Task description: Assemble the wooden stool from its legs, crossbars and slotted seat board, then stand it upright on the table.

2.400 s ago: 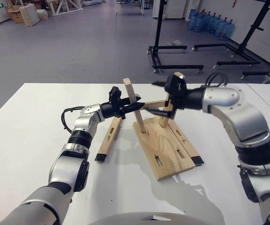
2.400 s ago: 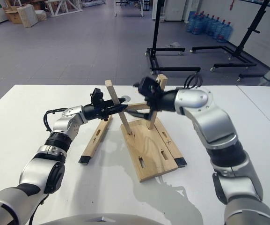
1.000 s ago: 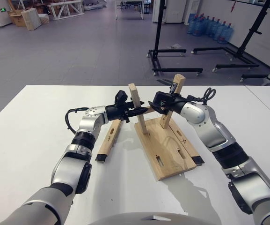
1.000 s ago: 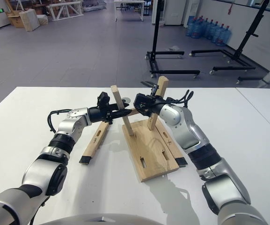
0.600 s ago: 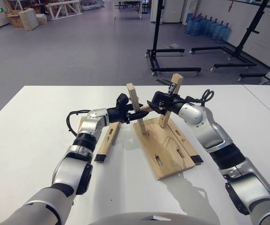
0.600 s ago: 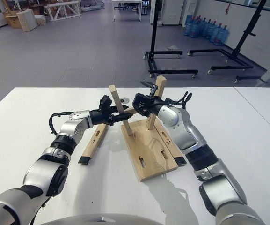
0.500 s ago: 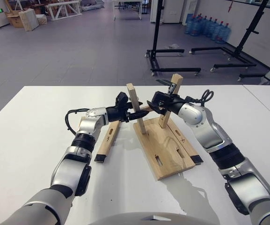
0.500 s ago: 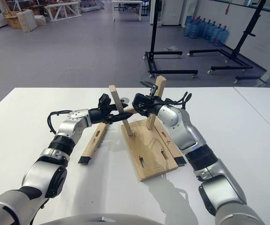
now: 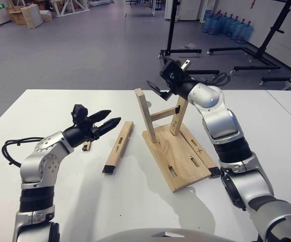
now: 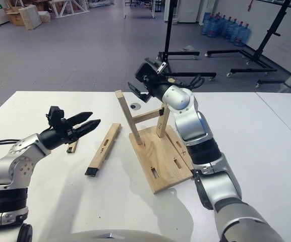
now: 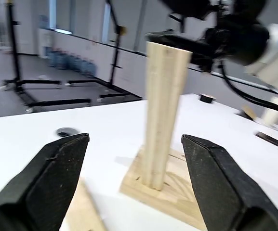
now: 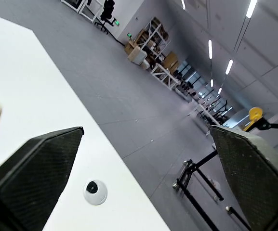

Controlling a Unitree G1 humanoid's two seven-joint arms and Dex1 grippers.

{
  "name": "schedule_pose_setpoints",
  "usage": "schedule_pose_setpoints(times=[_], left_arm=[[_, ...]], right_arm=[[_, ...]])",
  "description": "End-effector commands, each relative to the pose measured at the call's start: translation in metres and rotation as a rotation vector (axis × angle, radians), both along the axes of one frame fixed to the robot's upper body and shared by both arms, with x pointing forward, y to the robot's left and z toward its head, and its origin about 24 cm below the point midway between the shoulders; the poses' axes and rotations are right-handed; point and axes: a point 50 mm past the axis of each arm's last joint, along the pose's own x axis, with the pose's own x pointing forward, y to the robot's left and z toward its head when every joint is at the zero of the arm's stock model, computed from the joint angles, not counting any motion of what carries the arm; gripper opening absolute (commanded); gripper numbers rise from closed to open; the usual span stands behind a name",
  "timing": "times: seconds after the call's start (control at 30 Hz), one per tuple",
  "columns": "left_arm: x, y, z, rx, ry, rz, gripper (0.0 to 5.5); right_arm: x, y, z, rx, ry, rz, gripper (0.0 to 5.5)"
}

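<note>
The slotted seat board [image 9: 181,162] lies flat mid-table. Two legs stand in it, one tilted [image 9: 146,117] and one further back [image 9: 179,117], joined by a crossbar [image 9: 164,114]. A loose leg [image 9: 118,146] lies left of the board, and another [image 9: 204,156] lies along its right edge. A short wooden piece [image 9: 87,146] lies under my left arm. My left gripper [image 9: 108,123] hovers open and empty, left of the loose leg, and in its wrist view [image 11: 134,138] it faces the near leg [image 11: 164,110]. My right gripper [image 9: 158,89] hangs open above the legs' tops.
A round grommet [image 10: 135,106] sits in the white table [image 9: 44,191] behind the stool parts. Black wheeled stands [image 9: 188,50] and water bottles [image 9: 226,25] are on the floor beyond the far edge. There is free table room at the left and front.
Both grippers have let go of the crossbar. My left gripper has drawn back to the left, away from the legs. My right gripper has risen above and behind the legs.
</note>
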Motion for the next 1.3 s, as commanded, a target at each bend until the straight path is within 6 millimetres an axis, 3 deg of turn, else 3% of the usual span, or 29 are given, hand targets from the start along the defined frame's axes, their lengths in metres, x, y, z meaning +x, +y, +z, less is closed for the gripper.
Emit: schedule_pose_setpoints(times=[0.03, 0.1, 0.17, 0.23, 0.33, 0.4, 0.47, 0.57, 0.67, 0.77, 0.87, 1.0, 1.2, 1.3], left_arm=[[-0.009, 0.016, -0.003, 0.029, 0.064, 0.159, 3.51], [-0.016, 0.026, -0.008, 0.03, 0.099, 0.241, 3.51], [-0.024, 0.03, -0.014, 0.017, 0.134, 0.285, 3.51], [-0.03, 0.032, -0.02, -0.003, 0.158, 0.318, 3.51], [-0.033, 0.028, -0.028, -0.018, 0.182, 0.345, 3.51], [-0.033, 0.025, -0.033, -0.021, 0.191, 0.36, 3.51], [-0.032, 0.027, -0.035, -0.035, 0.192, 0.411, 3.51], [-0.027, 0.035, -0.036, -0.057, 0.188, 0.563, 3.51], [-0.016, 0.047, -0.027, -0.09, 0.2, 0.802, 3.51], [-0.006, 0.05, -0.018, 0.017, 0.281, 0.999, 3.51], [-0.001, 0.041, -0.023, 0.257, 0.316, 0.984, 3.51], [0.001, 0.026, -0.045, 0.438, 0.323, 0.844, 3.51], [-0.009, 0.035, -0.09, 0.469, 0.43, 0.828, 3.51], [-0.01, 0.036, -0.101, 0.443, 0.466, 0.818, 3.51]], right_arm=[[0.002, -0.009, 0.009, -0.07, -0.045, -0.04, 4.85], [0.003, -0.019, 0.0, -0.107, -0.033, -0.072, 4.85], [0.003, -0.026, -0.022, -0.135, 0.017, -0.09, 4.85], [-0.001, -0.032, -0.055, -0.173, 0.098, -0.099, 4.85], [-0.015, -0.038, -0.123, -0.296, 0.269, -0.089, 4.85], [-0.022, -0.043, -0.144, -0.32, 0.312, -0.092, 4.85], [-0.012, -0.04, -0.118, -0.211, 0.246, -0.11, 4.85], [0.001, -0.024, -0.026, 0.042, 0.01, -0.067, 4.85], [-0.008, -0.022, 0.053, 0.223, -0.131, 0.004, 4.85], [-0.023, -0.038, 0.093, 0.277, -0.185, 0.003, 4.85], [-0.023, -0.066, 0.105, 0.267, -0.22, -0.112, 4.85], [-0.015, -0.105, 0.092, 0.356, -0.147, -0.262, 4.85], [-0.007, -0.114, 0.059, 0.403, -0.019, -0.327, 4.85], [-0.005, -0.112, 0.051, 0.397, 0.003, -0.327, 4.85]])
